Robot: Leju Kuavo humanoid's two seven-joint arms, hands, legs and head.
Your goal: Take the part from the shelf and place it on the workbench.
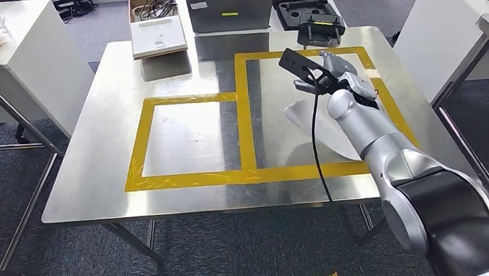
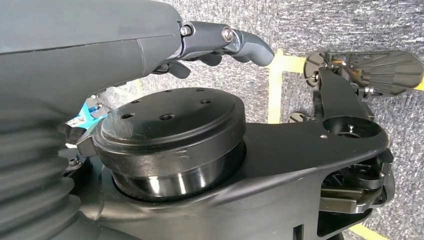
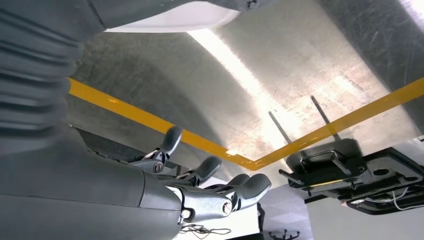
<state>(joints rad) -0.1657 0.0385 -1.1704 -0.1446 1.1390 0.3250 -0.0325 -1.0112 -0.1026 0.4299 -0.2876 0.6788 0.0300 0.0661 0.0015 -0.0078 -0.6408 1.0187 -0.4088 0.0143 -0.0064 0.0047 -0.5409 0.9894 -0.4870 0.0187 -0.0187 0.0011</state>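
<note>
I am seeing my right hand point(image 1: 329, 72) reaching out over the far right part of the steel table point(image 1: 97, 143), inside the larger rectangle of yellow tape point(image 1: 244, 111). The part, a curved white piece, is beside and below it, and a flat dark plate, the wrist camera's mount, is sticking out from the hand toward the table's far edge and tilting upward, raised off the surface. The fingers point(image 1: 307, 85) are lying under the plate, and in the right wrist view the fingers point(image 3: 250, 187) are curling loosely beside the ribbed cover, with the taped corner of the table showing beyond them. A black cable point(image 1: 317, 152) is running from the hand back along the silver arm toward the near edge.

A smaller taped square is sitting toward the left side of the table, sharing one tape line with the larger rectangle. At the far edge, an open grey laptop point(image 1: 230, 8), a white box point(image 1: 158, 36) and a black case point(image 1: 319, 30) are resting in a row.

My left hand point(image 2: 220, 47) is hanging over grey carpet point(image 2: 350, 20), its fingers point(image 2: 250, 47) curling loosely with nothing in them.
</note>
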